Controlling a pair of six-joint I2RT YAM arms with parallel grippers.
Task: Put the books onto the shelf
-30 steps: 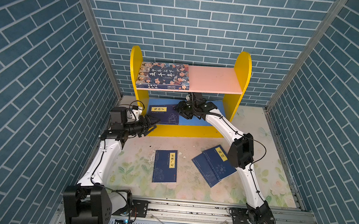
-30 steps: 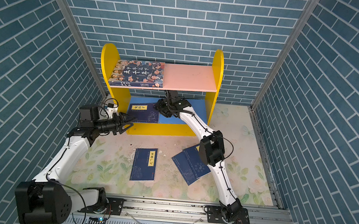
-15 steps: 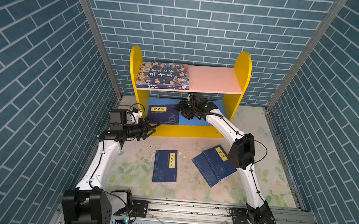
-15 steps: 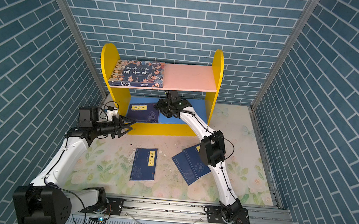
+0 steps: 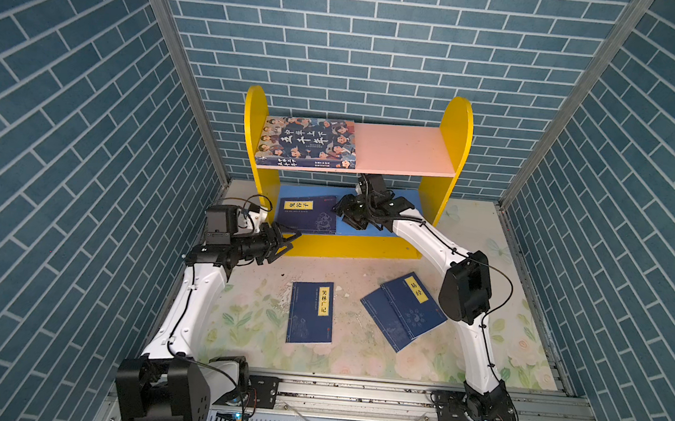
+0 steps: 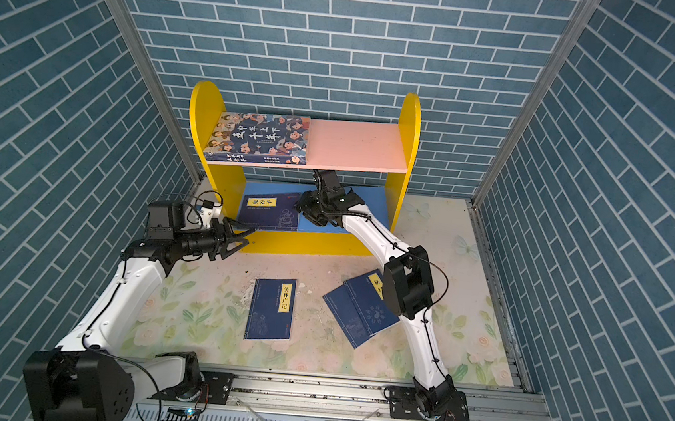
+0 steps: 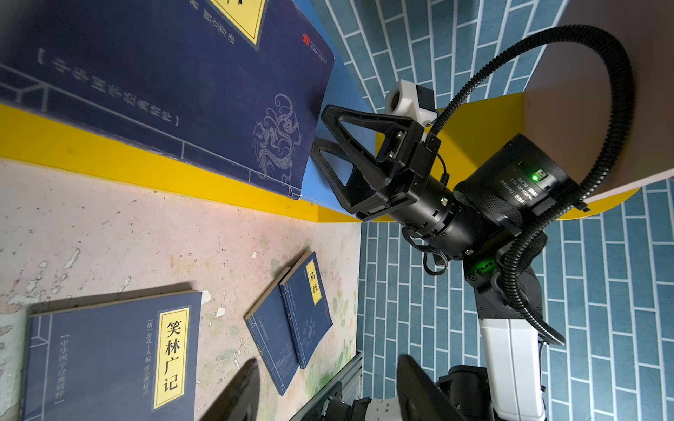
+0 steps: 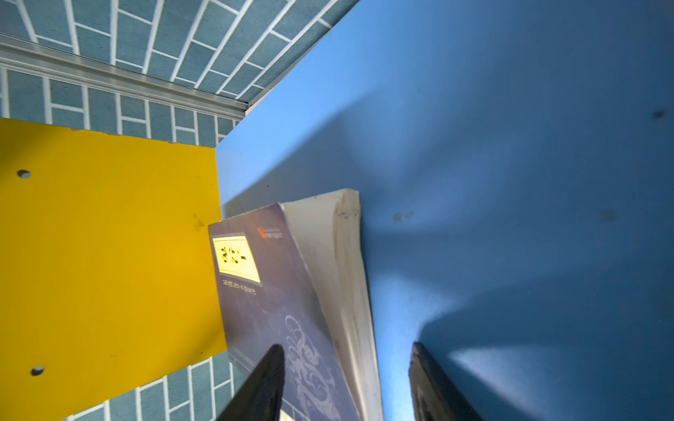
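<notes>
Lying nearest on floral mat: lone navy book, overlapped navy pair to its right. Beyond, left gripper hovers spread, empty, before shelf base. Right gripper spread, grasping nothing, tips at edge of shelved navy book, flat on blue lower board. Thick cartoon-face book on pink upper board, left end.

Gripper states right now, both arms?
Left gripper: open, empty.
Right gripper: open, jaws apart at the edge of the navy book on the blue board, not gripping it.
</notes>
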